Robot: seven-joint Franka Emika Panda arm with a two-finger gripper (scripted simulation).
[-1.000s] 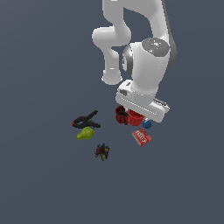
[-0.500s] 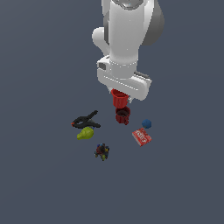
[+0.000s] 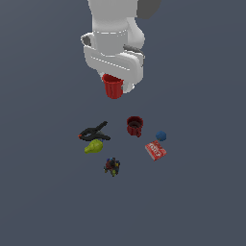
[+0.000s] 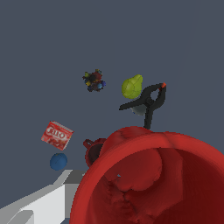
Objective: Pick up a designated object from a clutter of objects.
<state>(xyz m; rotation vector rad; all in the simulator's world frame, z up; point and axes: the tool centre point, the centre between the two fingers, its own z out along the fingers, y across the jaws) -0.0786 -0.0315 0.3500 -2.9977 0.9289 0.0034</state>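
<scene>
The bright red ribbed cup [image 3: 113, 87] hangs under my gripper [image 3: 114, 79], high above the floor; the gripper is shut on it and its fingers are mostly hidden by the hand. In the wrist view the cup's open mouth [image 4: 157, 179] fills the foreground. The rest of the clutter lies on the floor below: black clamp [image 3: 93, 132], yellow-green pear [image 3: 94, 146], dark red mug [image 3: 135, 126], blue ball [image 3: 161, 136], red box [image 3: 155, 150] and bead cluster [image 3: 112, 166].
The wrist view also shows the clamp [image 4: 148, 103], pear [image 4: 131, 86], bead cluster [image 4: 94, 80], red box [image 4: 57, 135], blue ball [image 4: 58, 161] and part of the dark mug [image 4: 92, 150]. A plain dark grey floor [image 3: 202, 192] surrounds them.
The arm has risen steadily, lifting the red cup from beside the dark red mug to well above the clutter. The other objects have not moved.
</scene>
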